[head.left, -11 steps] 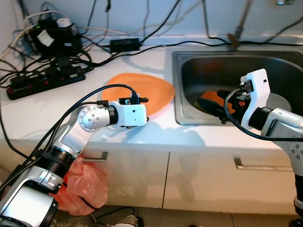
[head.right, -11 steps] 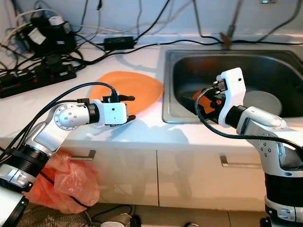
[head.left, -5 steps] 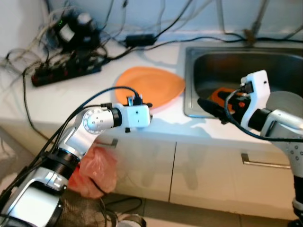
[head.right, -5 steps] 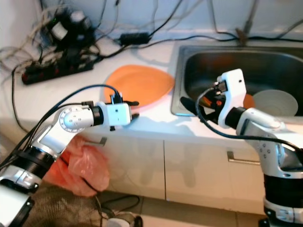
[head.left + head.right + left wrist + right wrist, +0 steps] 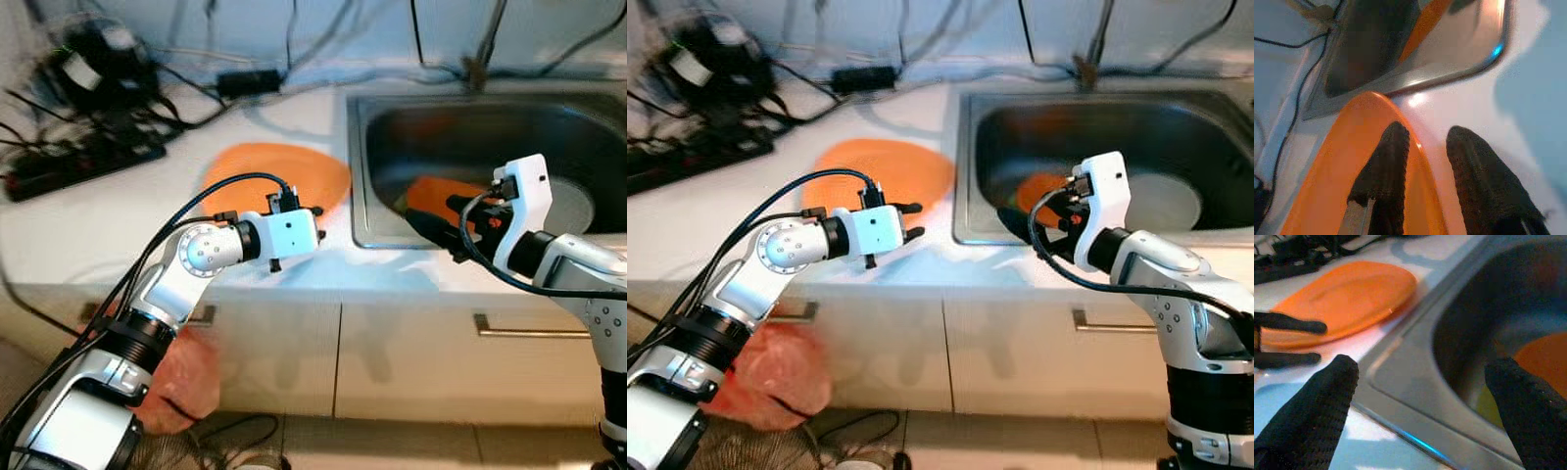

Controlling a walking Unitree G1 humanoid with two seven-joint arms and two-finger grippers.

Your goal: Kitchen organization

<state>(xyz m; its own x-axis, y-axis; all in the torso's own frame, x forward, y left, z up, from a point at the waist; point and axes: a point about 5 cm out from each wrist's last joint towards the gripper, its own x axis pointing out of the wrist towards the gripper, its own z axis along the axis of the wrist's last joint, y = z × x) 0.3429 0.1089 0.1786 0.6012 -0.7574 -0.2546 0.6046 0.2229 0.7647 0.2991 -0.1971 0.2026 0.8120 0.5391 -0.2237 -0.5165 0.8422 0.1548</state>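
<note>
The left pincer [image 5: 315, 211] hovers low over the white table [image 5: 88, 230] at the near edge of the orange plate [image 5: 274, 176], its two short black fingers a little apart and empty. Its silver arm bends at the elbow and reaches in from the left, with a black cable looping over the white wrist block. The right pincer [image 5: 431, 227] points left above the sink [image 5: 364, 157] rim, fingers spread wide, gripping nothing; its forearm comes in from the right with the white wrist block raised. The plate is flat, smooth and rounded, lying just left of the steel sink. Inside the basin lie an orange dish [image 5: 441, 191] and a pale round plate [image 5: 573, 201]. Black cables and a power strip [image 5: 83, 157] clutter the table's far left corner. A reddish plastic bag [image 5: 181, 377] hangs below by the cupboard front.

In the left wrist view, one rough-knit black finger [image 5: 1383, 171] lies over the glossy plate [image 5: 1337, 181] rim and the other sits over bare table [image 5: 1508, 83], the sink corner [image 5: 1415, 73] beyond.

In the right wrist view, two wide-set fingertips [image 5: 1322, 396] frame the sink edge [image 5: 1400, 377], with the plate [image 5: 1347, 296] and the left pincer [image 5: 1315, 342] beyond. No writing is readable.
</note>
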